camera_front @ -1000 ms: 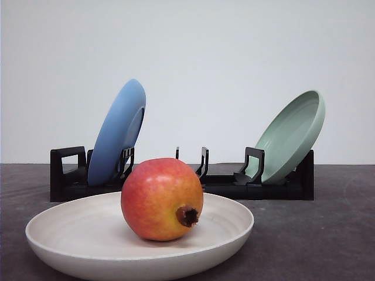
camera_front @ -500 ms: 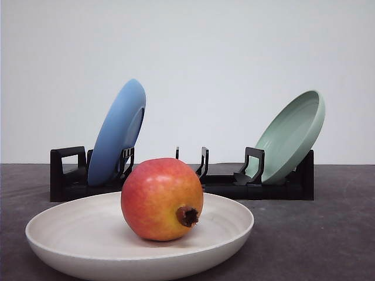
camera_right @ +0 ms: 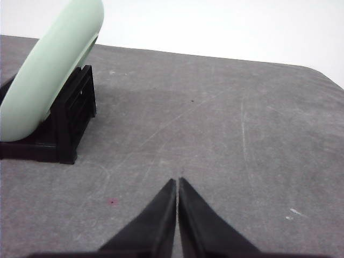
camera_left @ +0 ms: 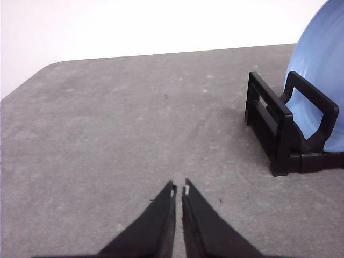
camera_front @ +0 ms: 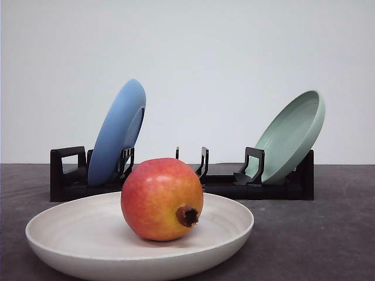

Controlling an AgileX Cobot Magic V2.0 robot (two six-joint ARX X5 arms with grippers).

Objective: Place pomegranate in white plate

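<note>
The pomegranate (camera_front: 162, 199), red blending to yellow-orange with a dark crown stub facing the camera, rests inside the white plate (camera_front: 64, 237) at the near centre-left of the table. My left gripper (camera_left: 179, 187) is shut with nothing between its tips, hovering over bare grey table beside the rack's end that holds the blue plate. My right gripper (camera_right: 177, 181) is shut and empty too, above bare table beside the rack's end that holds the green plate.
A black dish rack (camera_front: 275, 186) runs across the table behind the white plate. A blue plate (camera_front: 114, 134) leans in its left end and a pale green plate (camera_front: 293, 136) in its right end. Grey tabletop lies around both grippers.
</note>
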